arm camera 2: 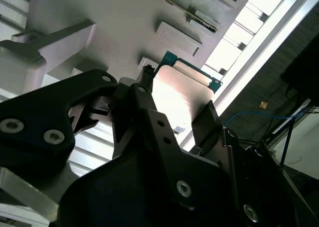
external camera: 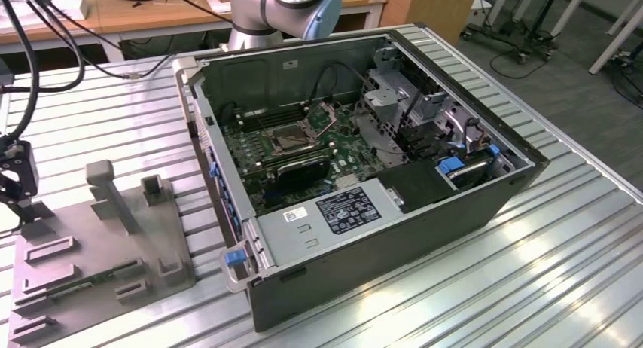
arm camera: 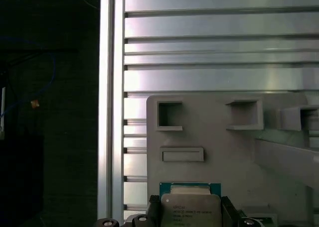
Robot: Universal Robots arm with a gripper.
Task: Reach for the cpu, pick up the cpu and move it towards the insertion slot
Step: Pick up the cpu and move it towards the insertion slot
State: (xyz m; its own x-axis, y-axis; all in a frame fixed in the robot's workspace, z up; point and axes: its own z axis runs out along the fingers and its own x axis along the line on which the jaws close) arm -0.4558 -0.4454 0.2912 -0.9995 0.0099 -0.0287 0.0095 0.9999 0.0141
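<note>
A ribbed aluminium table (external camera: pixel 522 273) spans the lower frame of the exterior view, streaked with glare (brightest at lower right). A wooden desk (external camera: pixel 150 16) sits at upper left. Grey floor (external camera: pixel 543 84) and white furniture legs (external camera: pixel 615 39) occupy the upper right.

One desk (external camera: pixel 562 242), carrying one open computer case (external camera: pixel 402 235) and one grey tray (external camera: pixel 90 250) toward its corner on the exterior view's left. Inside the case, one green motherboard (external camera: pixel 347 137) with one insertion slot (external camera: pixel 284 141); in the tray, one memory strip (external camera: pixel 95 276). One cpu (arm camera: pixel 190 207), one end effector (arm camera 2: pixel 177 105), one arm (external camera: pixel 291 5).
</note>
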